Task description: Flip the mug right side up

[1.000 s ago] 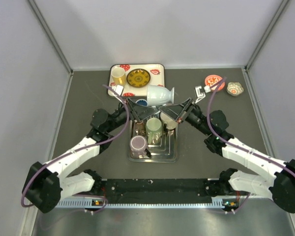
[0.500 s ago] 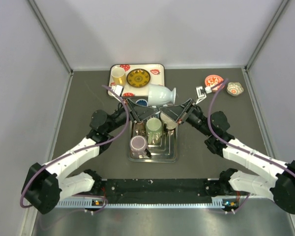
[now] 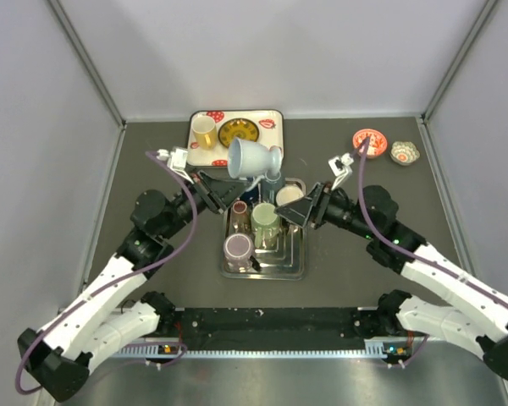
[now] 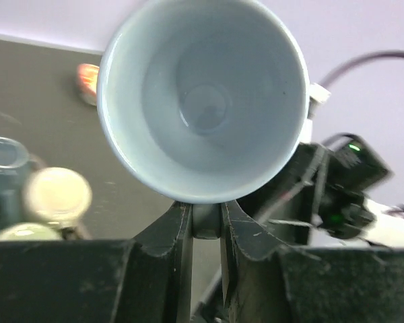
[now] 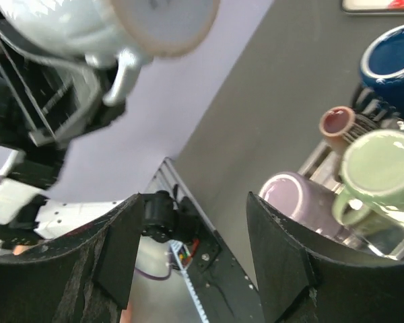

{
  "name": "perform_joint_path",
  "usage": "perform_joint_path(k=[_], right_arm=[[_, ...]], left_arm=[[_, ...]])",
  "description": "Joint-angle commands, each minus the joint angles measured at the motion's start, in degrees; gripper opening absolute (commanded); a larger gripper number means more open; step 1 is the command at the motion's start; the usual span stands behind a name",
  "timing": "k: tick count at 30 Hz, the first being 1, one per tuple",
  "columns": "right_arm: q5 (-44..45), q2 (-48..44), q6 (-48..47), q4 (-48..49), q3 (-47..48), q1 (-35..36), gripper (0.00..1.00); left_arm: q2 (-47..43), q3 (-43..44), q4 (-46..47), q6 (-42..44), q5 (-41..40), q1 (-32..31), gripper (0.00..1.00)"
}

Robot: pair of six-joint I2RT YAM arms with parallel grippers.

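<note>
Aloft, left tool clamps mug handle; right tool stands open.

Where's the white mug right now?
In the top view the white mug is held aloft in the left claw, between the patterned tray and the far end of the metal tray.

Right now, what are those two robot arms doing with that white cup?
The left gripper is pinched shut on the handle of the white mug and holds it up in the air. The mug is tipped on its side, with its mouth facing the left arm, so it is not right side up yet. The right gripper is open and holds nothing. Other mugs sit in the metal tray between the arms.
</note>
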Motion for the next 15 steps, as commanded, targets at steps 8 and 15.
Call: perform_joint_path(k=[8, 15], right_arm=[[27.82, -13.02, -18.73, -39.34, 9.68, 0.46, 0.62], [28.00, -13.02, -18.38, -39.44, 7.13, 0.46, 0.61]], left_arm=[[9.18, 23.79, -54.72, 26.57, -43.69, 9.25, 0.00], [17.95, 18.85, -48.49, 27.45, -40.69, 18.24, 0.00]])
